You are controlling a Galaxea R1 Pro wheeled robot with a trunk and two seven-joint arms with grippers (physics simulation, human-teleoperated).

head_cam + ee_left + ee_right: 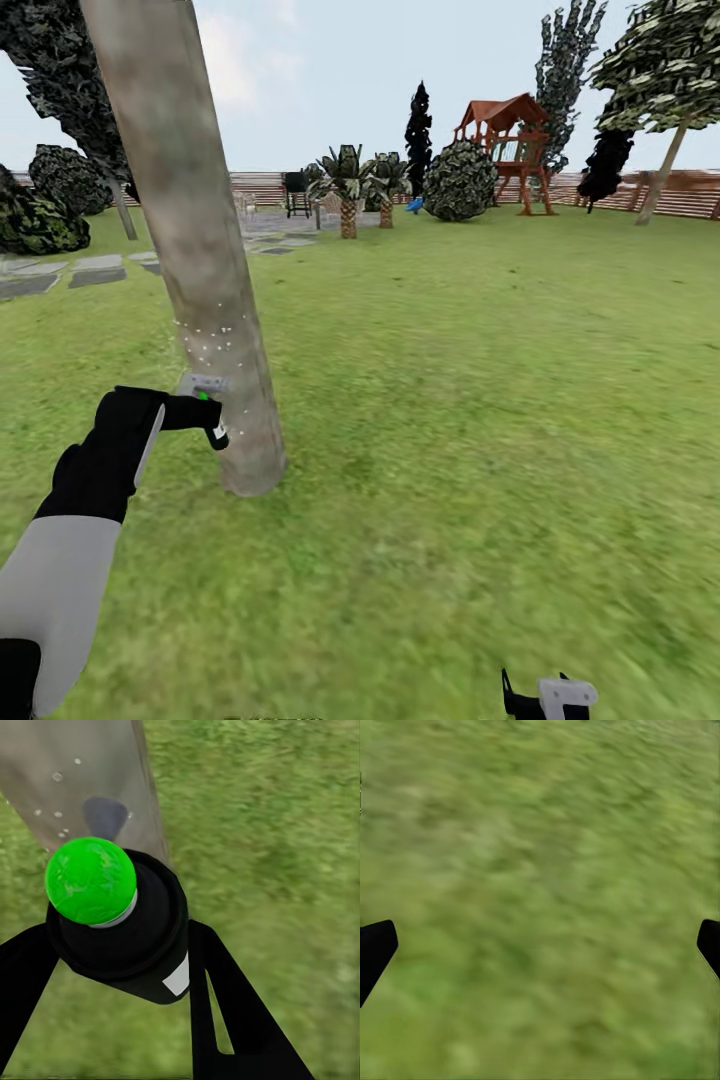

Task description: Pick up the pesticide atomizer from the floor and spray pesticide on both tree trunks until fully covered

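Beside the tree trunk, left jaws clamped around the pesticide atomizer.

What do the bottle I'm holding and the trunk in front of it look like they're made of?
Pesticide atomizer: probably matte black plastic, evenly dark with no glare; its green cap looks glossier, and there is a white label patch. Tree trunk: grey-brown mottled bark, dull and fairly smooth, dotted with white pesticide specks.
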